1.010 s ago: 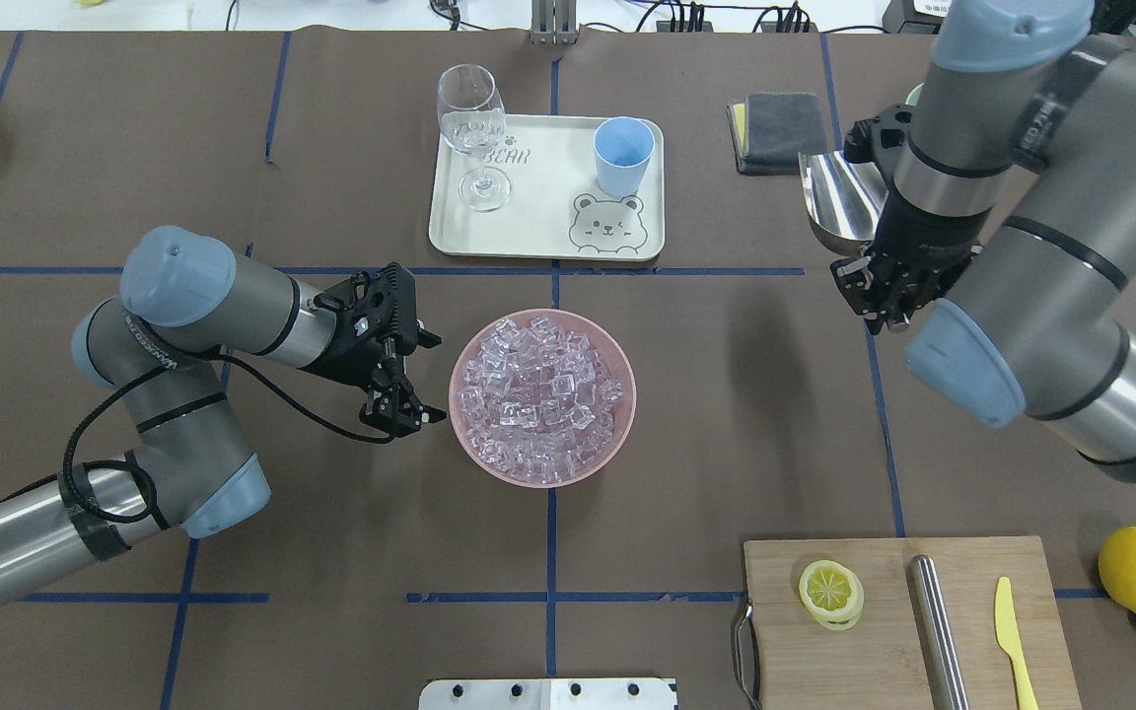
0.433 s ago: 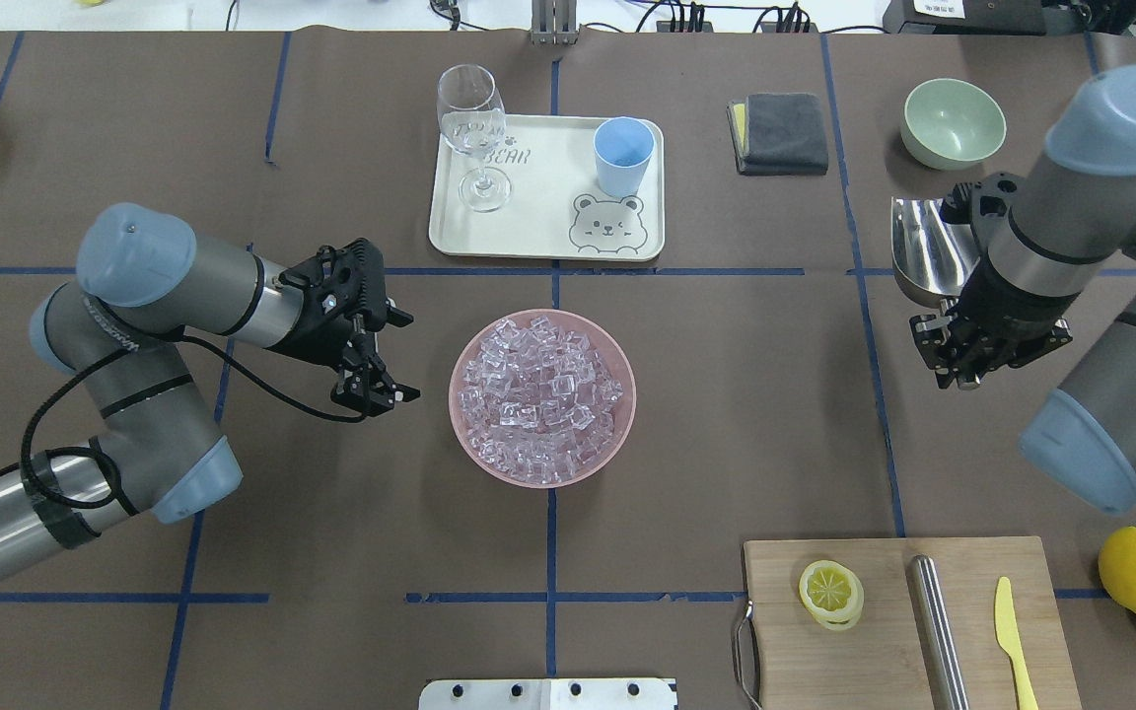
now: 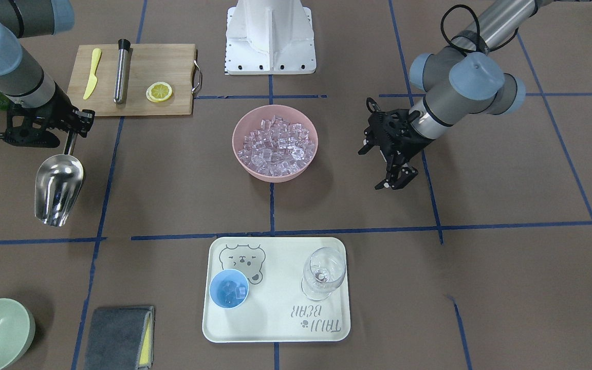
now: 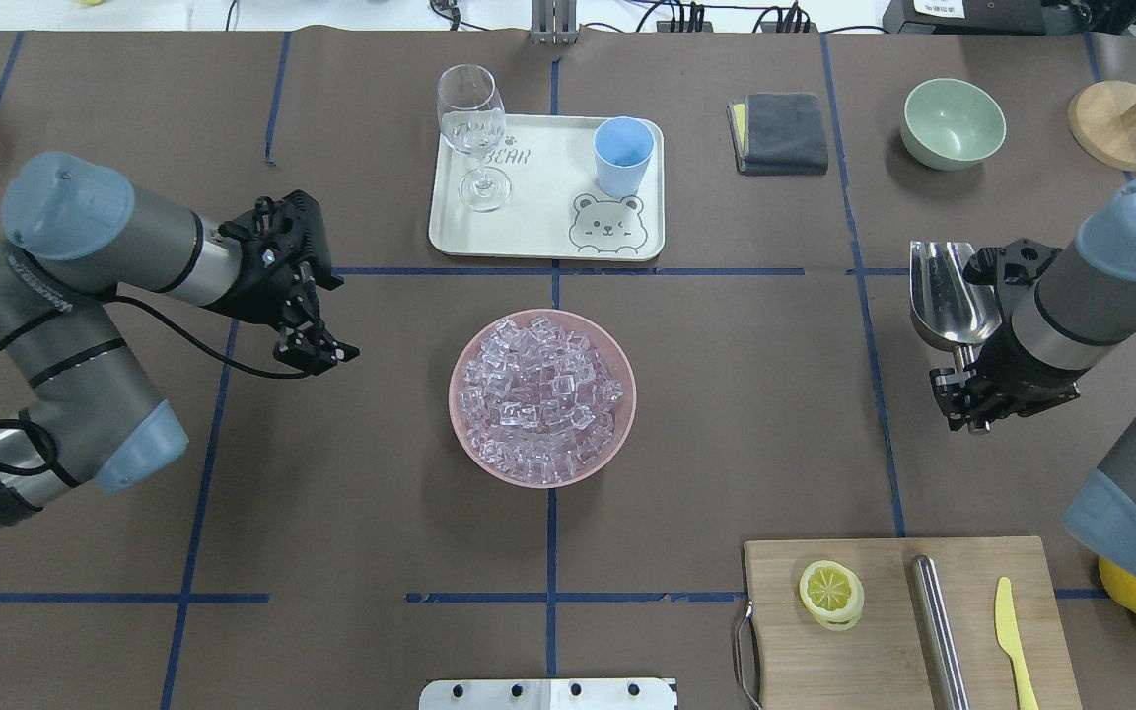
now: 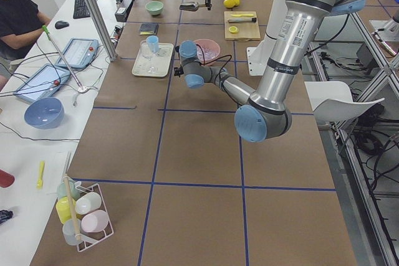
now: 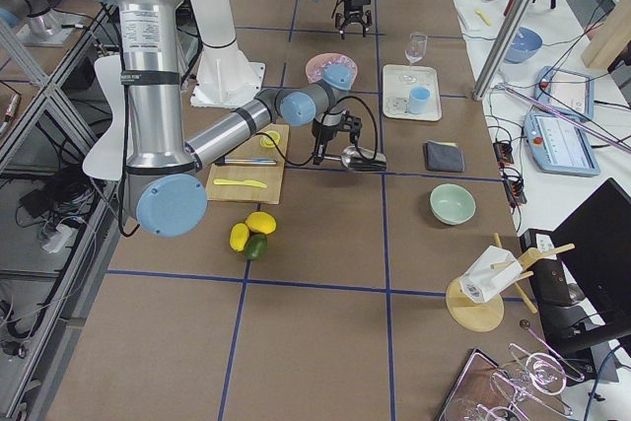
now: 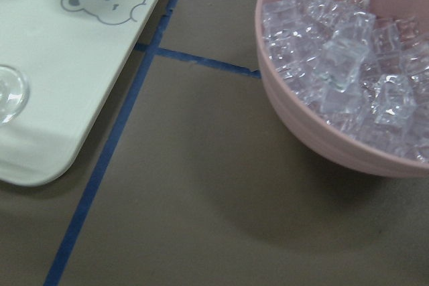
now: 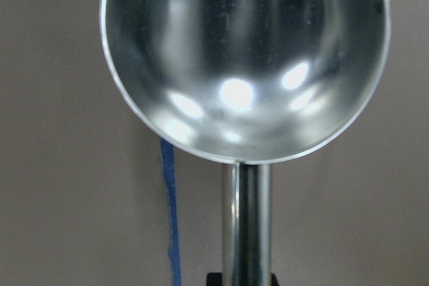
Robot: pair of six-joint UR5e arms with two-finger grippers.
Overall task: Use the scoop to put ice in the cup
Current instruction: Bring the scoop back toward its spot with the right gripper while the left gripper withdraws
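The ice [image 4: 540,394] fills a pink bowl [image 4: 462,434] at the table's middle; it also shows in the front view [image 3: 274,144] and the left wrist view [image 7: 348,65]. The light-blue cup [image 4: 622,156] stands on a white tray [image 4: 538,212] and holds a few cubes [image 3: 230,292]. My right gripper [image 4: 967,380] is shut on the rod handle of the steel scoop [image 4: 953,301], held far to the right of the bowl. The scoop's trough [image 8: 244,65] is empty. My left gripper [image 4: 317,350] is open and empty, left of the bowl.
A wine glass [image 4: 472,133] stands on the tray beside the cup. A grey cloth [image 4: 780,131] and a pale green bowl [image 4: 953,123] lie at the back right. A cutting board [image 4: 884,631] near the front right carries a lemon slice, a steel cylinder and a yellow knife.
My right arm has carried the scoop to the right and back toward the robot, away from the tray. My left gripper has drawn back leftward from the bowl.
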